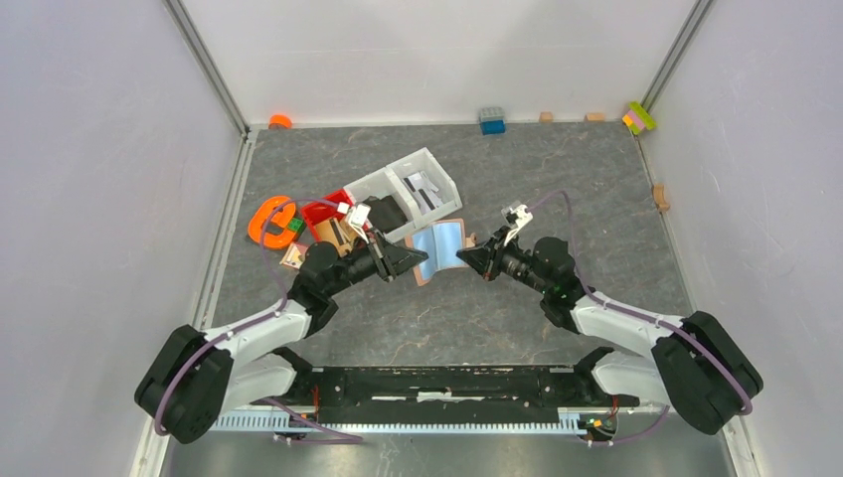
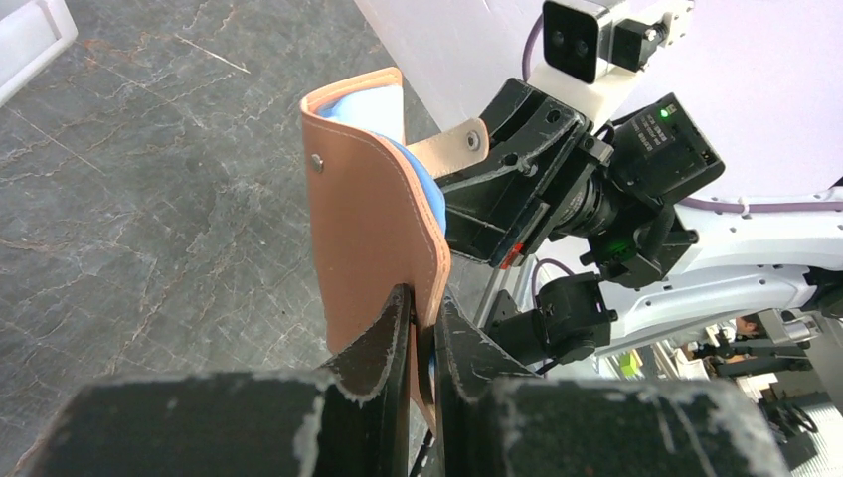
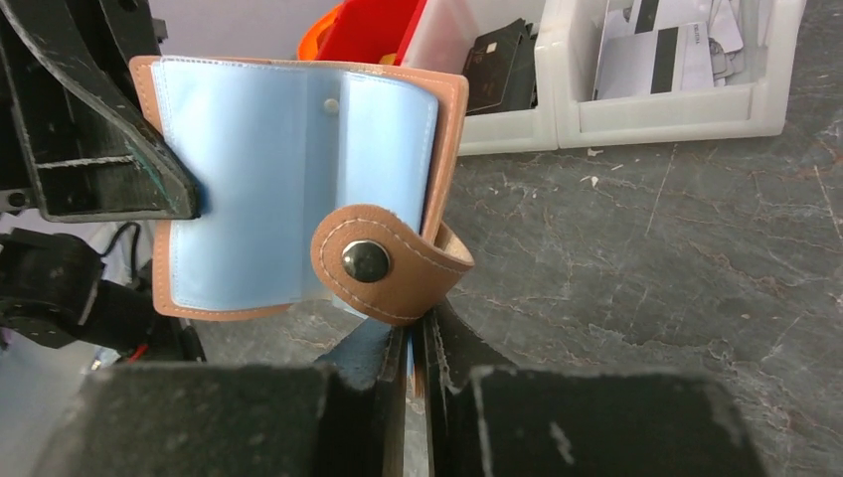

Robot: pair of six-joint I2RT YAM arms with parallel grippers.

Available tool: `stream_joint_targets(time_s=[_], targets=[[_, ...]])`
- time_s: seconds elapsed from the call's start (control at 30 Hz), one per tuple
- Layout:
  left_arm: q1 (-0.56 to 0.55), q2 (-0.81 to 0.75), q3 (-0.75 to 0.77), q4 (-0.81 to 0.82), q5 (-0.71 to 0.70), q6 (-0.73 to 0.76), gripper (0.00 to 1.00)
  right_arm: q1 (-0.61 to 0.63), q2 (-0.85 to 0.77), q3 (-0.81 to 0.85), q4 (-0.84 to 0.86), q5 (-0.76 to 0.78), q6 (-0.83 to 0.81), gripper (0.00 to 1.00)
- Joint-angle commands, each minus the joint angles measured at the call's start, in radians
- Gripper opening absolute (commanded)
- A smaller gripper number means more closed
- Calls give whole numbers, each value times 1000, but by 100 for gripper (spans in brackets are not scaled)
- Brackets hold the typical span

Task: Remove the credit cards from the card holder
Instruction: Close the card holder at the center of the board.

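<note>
While both of my arms met over the middle of the table (image 1: 557, 199), the card holder (image 1: 442, 243) hung between them, lifted off the surface and spread open. My left gripper (image 1: 418, 260) was clamped on its left edge, and from that wrist the tan outer leather (image 2: 373, 229) stood upright, pinched between my fingers (image 2: 383, 338). My right gripper (image 1: 465, 256) had its fingers drawn together on the holder's near right edge, just beneath the curled closing tab (image 3: 383, 263) with its dark snap stud (image 3: 366, 261). A thin pale-blue sliver showed between those fingers (image 3: 368, 363), though I could not tell whether it was a card or lining. The open inside (image 3: 298, 189) faced my right wrist, pale blue under clear sleeves, and I could not pick out the credit cards from that surface. Beyond the holder, on the far side, sat a white bin (image 1: 422, 164) holding white-and-black packets (image 3: 656, 60), with a red bin (image 1: 320, 211) just left of it.
</note>
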Motion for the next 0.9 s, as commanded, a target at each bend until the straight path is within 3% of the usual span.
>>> stream_joint_targets(time_s=[0.0, 0.2, 0.53, 0.63, 0.73, 0.87], targets=[[-7, 35, 60, 101, 96, -50, 2, 54, 6, 86, -120, 63, -109, 11], [-14, 98, 79, 147, 143, -81, 2, 76, 27, 105, -144, 89, -131, 16], [-34, 166, 109, 177, 181, -104, 2, 93, 77, 161, -254, 167, -151, 12], [-35, 131, 124, -41, 47, -24, 2, 93, 47, 158, -281, 212, -161, 12], [-33, 118, 183, -359, -133, 75, 2, 93, 26, 143, -281, 250, -155, 23], [-33, 169, 235, -438, -133, 107, 2, 93, 35, 144, -285, 259, -150, 27]])
